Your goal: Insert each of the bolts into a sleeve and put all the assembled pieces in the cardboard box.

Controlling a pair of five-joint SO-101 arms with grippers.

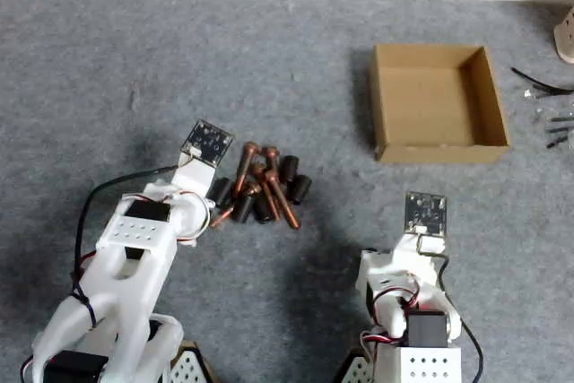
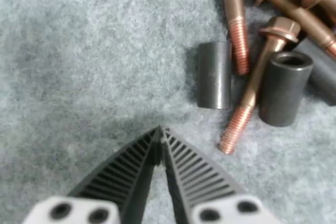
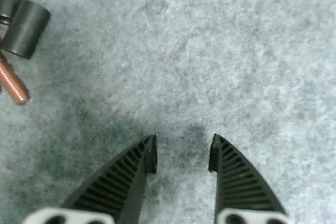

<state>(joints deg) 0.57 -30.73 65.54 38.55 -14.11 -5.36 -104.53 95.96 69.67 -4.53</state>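
Note:
Several copper bolts (image 1: pixel 269 187) and black sleeves (image 1: pixel 293 178) lie in a loose pile on the grey carpet, left of centre. My left gripper (image 2: pixel 160 131) is shut with nothing in it, hovering just short of a lying black sleeve (image 2: pixel 214 75) and a threaded bolt tip (image 2: pixel 234 129). An upright sleeve (image 2: pixel 285 88) stands beside that bolt. The left arm (image 1: pixel 143 230) sits at the pile's left side. My right gripper (image 3: pixel 181 153) is open over bare carpet, with a sleeve (image 3: pixel 26 29) and a bolt end (image 3: pixel 12 86) some way off. The cardboard box (image 1: pixel 439 102) stands empty at the upper right.
Small dark screws and a cable (image 1: pixel 549 109) lie at the right edge past the box. A pale object (image 1: pixel 565 35) pokes in at the far right. The right arm (image 1: pixel 413 311) stands at the lower right, below the box.

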